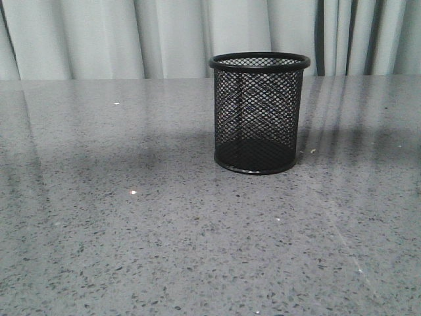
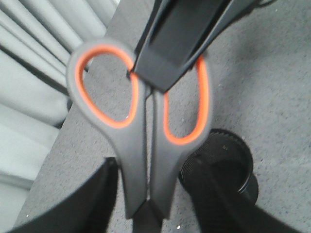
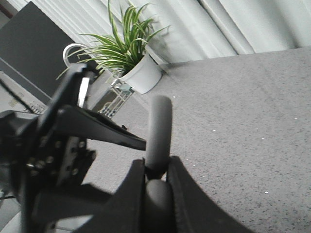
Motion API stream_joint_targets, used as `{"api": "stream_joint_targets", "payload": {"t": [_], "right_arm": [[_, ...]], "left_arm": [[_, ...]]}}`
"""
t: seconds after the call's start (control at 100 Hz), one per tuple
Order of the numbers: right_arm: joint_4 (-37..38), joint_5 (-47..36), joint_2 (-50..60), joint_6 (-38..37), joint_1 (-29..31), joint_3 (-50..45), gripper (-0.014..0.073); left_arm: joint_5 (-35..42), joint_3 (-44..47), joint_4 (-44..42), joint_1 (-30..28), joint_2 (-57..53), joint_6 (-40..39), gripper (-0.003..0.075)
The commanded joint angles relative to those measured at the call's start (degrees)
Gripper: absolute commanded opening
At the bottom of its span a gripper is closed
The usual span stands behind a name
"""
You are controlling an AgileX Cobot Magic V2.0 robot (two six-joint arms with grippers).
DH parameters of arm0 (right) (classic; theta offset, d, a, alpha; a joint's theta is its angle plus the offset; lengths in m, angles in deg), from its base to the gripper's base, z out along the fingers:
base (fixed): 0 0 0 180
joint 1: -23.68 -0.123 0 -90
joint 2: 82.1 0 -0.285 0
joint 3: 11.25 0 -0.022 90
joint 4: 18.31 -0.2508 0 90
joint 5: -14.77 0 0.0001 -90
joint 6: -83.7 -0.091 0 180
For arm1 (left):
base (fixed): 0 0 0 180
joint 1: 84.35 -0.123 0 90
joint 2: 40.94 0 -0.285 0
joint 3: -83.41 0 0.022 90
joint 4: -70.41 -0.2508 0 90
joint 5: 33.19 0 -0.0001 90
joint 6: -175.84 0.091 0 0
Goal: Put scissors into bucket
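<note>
The black wire-mesh bucket (image 1: 259, 113) stands upright on the grey table; no arm shows in the front view. In the left wrist view the scissors (image 2: 141, 145), dark grey with orange-lined loops, hang over the table with the bucket (image 2: 228, 160) below and to one side. My left gripper (image 2: 151, 167) is open, its fingers either side of the handles' neck with gaps. My right gripper (image 2: 163, 68) grips the scissors between the loops. In the right wrist view the right gripper (image 3: 156, 167) is shut on a grey handle (image 3: 159, 126). The blades are mostly hidden.
Pale curtains (image 1: 99, 36) hang behind the table's far edge. A potted green plant (image 3: 141, 75) stands on the table. My left arm (image 3: 58, 145) is close beside the right gripper.
</note>
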Motion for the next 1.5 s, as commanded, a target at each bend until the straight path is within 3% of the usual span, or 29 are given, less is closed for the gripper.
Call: {"api": "stream_joint_targets", "payload": {"t": [0.0, 0.1, 0.44, 0.66, 0.88, 1.08, 1.49], "right_arm": [[-2.8, -0.5, 1.1, 1.0, 0.0, 1.9, -0.0074], [-2.9, -0.5, 1.1, 1.0, 0.0, 1.9, -0.0074], [-0.2, -3.2, 3.7, 3.4, 0.1, 1.9, -0.0072], [11.8, -5.7, 8.6, 2.0, 0.1, 3.6, -0.0058], [32.9, -7.0, 14.4, -10.6, 0.1, 5.2, -0.0056], [49.8, -4.1, 19.0, -21.9, 0.1, 5.2, -0.0056], [57.1, 1.5, 18.1, -25.4, 0.1, 5.2, -0.0056]], "left_arm": [[2.7, -1.8, 3.8, 0.5, -2.1, -0.6, 0.0471], [2.8, -1.8, 3.8, 0.4, -2.7, -0.6, 0.0578], [6.2, -1.8, -0.6, -2.6, -10.0, -0.7, 0.0575], [6.2, -1.8, -0.6, -11.3, -15.2, -6.2, 0.0547], [3.9, -1.8, -0.6, -18.5, -18.0, -7.7, 0.0511], [3.7, -1.8, -0.7, -19.7, -18.6, -7.7, 0.0511], [3.7, -1.8, -0.7, -19.7, -18.6, -7.7, 0.0511]]}}
